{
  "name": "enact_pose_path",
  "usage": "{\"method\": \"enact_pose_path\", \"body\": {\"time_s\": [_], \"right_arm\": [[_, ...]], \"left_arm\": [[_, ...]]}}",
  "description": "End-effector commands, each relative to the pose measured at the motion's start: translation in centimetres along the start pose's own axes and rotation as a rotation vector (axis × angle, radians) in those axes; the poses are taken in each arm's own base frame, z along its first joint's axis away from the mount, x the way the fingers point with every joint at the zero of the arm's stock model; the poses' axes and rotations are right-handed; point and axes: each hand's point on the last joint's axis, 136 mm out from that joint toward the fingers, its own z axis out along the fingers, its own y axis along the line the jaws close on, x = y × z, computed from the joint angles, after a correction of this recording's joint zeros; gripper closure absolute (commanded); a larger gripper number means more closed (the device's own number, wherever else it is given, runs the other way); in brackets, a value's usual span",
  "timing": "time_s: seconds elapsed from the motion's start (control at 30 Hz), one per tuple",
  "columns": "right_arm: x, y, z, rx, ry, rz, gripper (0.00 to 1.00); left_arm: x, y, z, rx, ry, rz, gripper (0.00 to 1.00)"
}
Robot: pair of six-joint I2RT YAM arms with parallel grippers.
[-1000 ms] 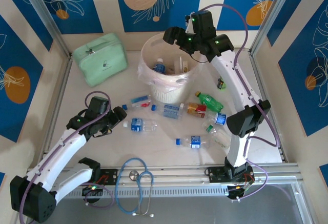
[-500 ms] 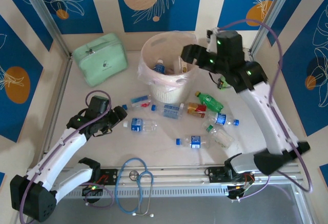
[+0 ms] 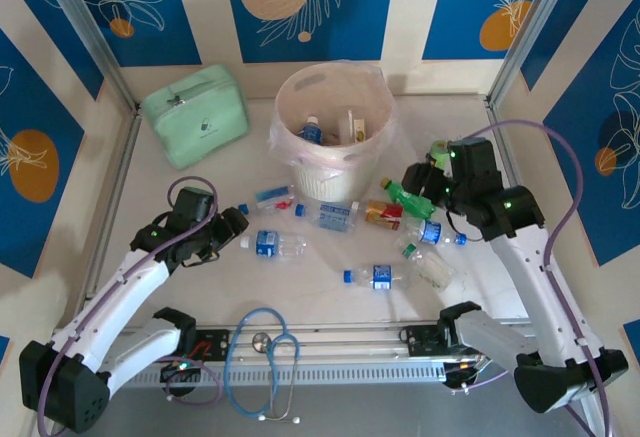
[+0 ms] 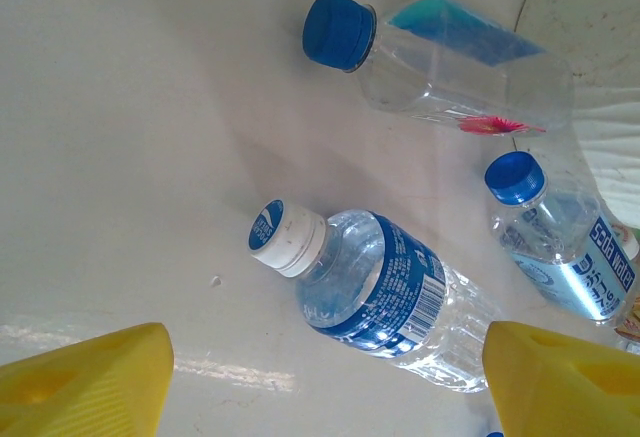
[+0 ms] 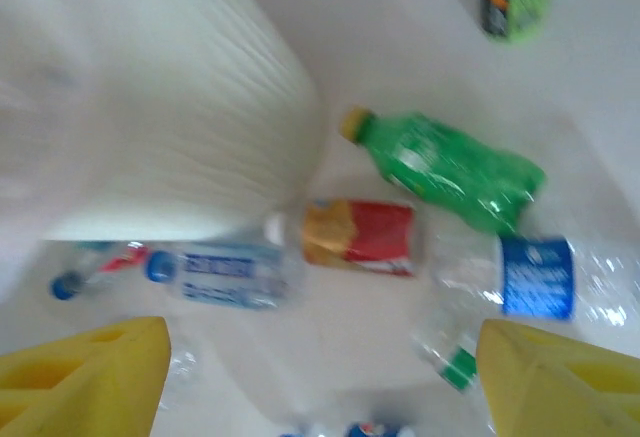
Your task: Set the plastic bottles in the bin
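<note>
Both grippers empty, jaws apart; most bottles on the table, a few in the bin.

Left gripper [image 4: 325, 382]: yellow fingers spread wide, nothing between them, hanging over the white-capped bottle [image 4: 375, 292], which lies on its side on the table [image 3: 200, 287] left of the bin [image 3: 330, 185]. Right gripper [image 5: 320, 377]: fingers likewise released, above the green bottle [image 5: 450, 167] and the red-and-yellow bottle [image 5: 360, 235], which lie just right of the bin; the right wrist view is blurred. Risks, as I judge them:
- The left target is round and smooth. A close on the tapered shoulder could squirt it out or roll it toward its neighbours.
- The right cluster is crowded, so a descending finger may strike the adjacent bottle.
- The loose liner [image 3: 285, 142] could snag.
</note>
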Motion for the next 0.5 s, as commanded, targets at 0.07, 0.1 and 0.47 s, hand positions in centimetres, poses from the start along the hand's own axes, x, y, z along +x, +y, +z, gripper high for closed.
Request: {"method": "enact_pose_path", "body": {"time_s": [0.07, 0.1, 0.47], "right_arm": [[5.3, -4.1, 1.7, 0.105, 0.150, 0.131, 0.18], [6.3, -3.9, 2.1, 0.082, 0.185, 0.136, 0.18], [15.0, -1.9, 3.8, 0.092, 0.428, -0.097, 0.16]], "left_arm": [[-0.1, -0.8, -0.5, 0.022, -0.006, 0.005, 0.19], [-0.1, -0.8, -0.5, 0.023, -0.005, 0.005, 0.19], [0.4, -0.9, 0.4, 0.042, 0.020, -0.025, 0.19]]}}
